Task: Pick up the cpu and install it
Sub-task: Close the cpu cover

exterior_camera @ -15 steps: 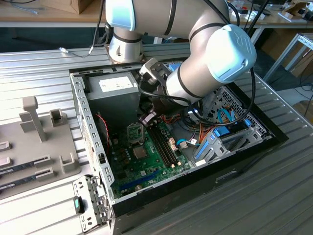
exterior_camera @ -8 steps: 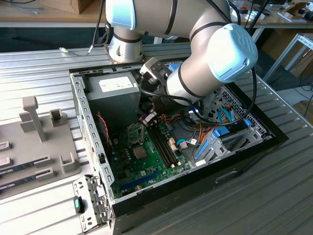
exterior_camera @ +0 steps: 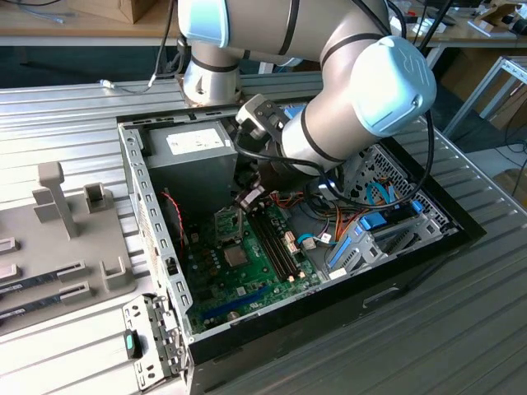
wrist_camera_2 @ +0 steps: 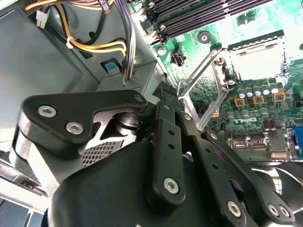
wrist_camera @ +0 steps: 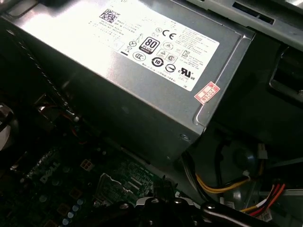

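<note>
Ribbed grey metal table [exterior_camera: 74, 115], cluttered background.

Motherboard [exterior_camera: 247, 263] in case [exterior_camera: 156, 239] (tool [exterior_camera: 247, 200] above)

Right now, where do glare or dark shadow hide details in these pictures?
In the second wrist view, glare washes out the CPU socket; in the first wrist view, the motherboard lies in deep shadow under the power supply; the exterior view is unevenly lit, with glare on the table and dark shadow around the gripper tip.

power supply [wrist_camera: 142, 61] label: white sticker along the top of the first wrist view, certification marks and small print
corner sticker [wrist_camera: 207, 92]: red-and-white, centre right of the frame, unreadable
green board [wrist_camera: 61, 184]: pale lettering, lower left
</note>
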